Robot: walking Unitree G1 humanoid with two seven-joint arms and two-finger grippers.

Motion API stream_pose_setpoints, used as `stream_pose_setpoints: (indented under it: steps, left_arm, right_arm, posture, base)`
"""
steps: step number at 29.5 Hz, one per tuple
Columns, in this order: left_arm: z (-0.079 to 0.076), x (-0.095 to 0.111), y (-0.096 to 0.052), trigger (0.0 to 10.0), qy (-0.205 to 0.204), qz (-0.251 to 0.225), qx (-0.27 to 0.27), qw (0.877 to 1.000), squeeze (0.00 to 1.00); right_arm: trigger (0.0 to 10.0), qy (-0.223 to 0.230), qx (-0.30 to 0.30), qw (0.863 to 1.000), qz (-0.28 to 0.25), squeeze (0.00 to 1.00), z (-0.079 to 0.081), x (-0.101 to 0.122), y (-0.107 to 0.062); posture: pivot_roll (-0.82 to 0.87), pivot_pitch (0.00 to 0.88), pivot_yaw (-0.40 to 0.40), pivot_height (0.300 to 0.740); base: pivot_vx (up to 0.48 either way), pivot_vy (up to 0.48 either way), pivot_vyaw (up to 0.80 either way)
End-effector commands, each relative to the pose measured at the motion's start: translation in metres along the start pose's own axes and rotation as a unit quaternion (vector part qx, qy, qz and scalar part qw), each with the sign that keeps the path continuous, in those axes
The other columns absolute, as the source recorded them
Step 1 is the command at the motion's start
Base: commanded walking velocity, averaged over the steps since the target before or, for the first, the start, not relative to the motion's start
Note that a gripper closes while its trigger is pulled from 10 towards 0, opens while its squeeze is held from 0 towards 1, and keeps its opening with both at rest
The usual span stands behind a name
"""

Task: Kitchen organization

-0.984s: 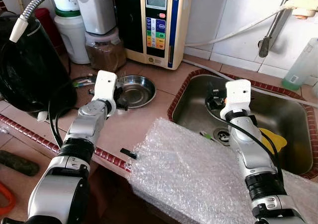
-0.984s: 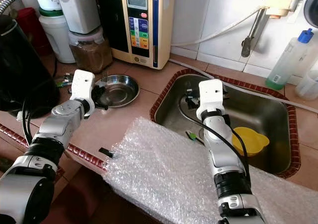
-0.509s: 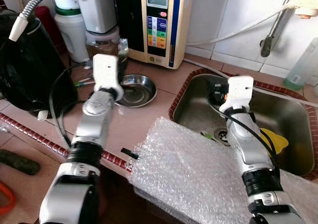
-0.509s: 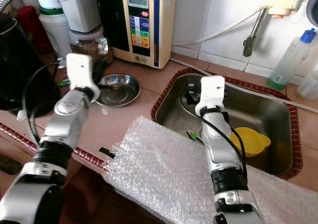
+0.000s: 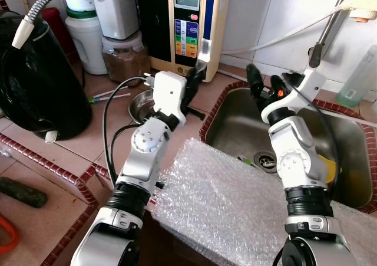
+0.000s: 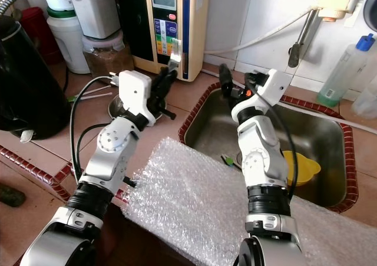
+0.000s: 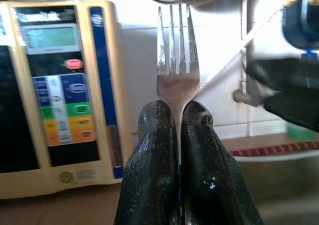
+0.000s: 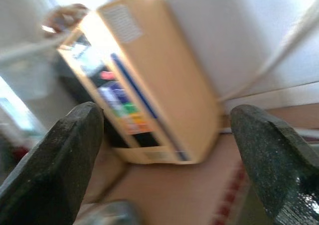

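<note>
My left gripper is shut on the handle of a steel fork, tines up, raised over the counter by the sink's left rim in front of the cream water ioniser. In the left wrist view the fork stands straight between the closed fingers. My right gripper is open and holds nothing, lifted above the left part of the steel sink and facing the fork. The right wrist view has its two fingers wide apart. A small steel bowl lies on the counter, partly hidden behind my left arm.
A bubble wrap sheet hangs over the counter's front edge. A yellow cup lies in the sink. A black kettle stands at the left, jars behind it, a plastic bottle at the back right.
My left arm has swung right and up, carrying the fork from above the bowl to the sink's edge. My right gripper has risen higher above the sink and turned towards the fork.
</note>
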State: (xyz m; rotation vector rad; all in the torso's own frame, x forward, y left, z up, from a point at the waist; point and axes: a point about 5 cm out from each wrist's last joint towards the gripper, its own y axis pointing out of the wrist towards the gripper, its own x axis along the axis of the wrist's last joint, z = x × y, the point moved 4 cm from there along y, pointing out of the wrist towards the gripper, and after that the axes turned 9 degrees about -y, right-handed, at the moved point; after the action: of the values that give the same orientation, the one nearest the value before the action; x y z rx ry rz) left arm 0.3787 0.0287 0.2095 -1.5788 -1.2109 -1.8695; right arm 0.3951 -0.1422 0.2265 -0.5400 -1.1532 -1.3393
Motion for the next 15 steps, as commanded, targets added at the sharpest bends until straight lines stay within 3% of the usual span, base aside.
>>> stream_pose_setpoints:
  steps: [1, 4, 9, 15]
  left_arm:
    - [-0.007, 0.0, 0.005, 0.0, 0.012, 0.001, -0.022, 1.0, 0.0]
    - [-0.01, -0.001, 0.006, 0.0, 0.008, 0.003, -0.027, 1.0, 0.0]
    - [-0.03, -0.008, 0.007, 0.0, 0.0, 0.011, -0.065, 0.998, 0.0]
    - [-0.036, -0.01, 0.008, 0.0, -0.008, 0.013, -0.073, 0.997, 0.0]
  right_arm:
    - [10.0, 0.036, 0.05, 0.998, -0.007, 0.0, 0.014, 0.01, 0.0]
    - [10.0, 0.042, 0.071, 0.997, -0.003, 0.0, 0.019, 0.011, -0.001]
    - [10.0, 0.066, 0.143, 0.987, 0.018, 0.0, 0.042, 0.008, -0.01]
    - [10.0, 0.059, 0.171, 0.983, 0.041, 0.0, 0.048, 0.0, -0.017]
  posture:
    - [-0.01, 0.0, 0.008, 0.74]
    - [-0.01, 0.0, 0.009, 0.74]
    - [-0.01, 0.0, 0.011, 0.74]
    - [-0.02, 0.0, 0.013, 0.74]
  base:
    - [0.0, 0.0, 0.0]
    - [0.0, 0.0, 0.0]
    - [0.0, 0.0, 0.0]
    - [0.0, 0.0, 0.0]
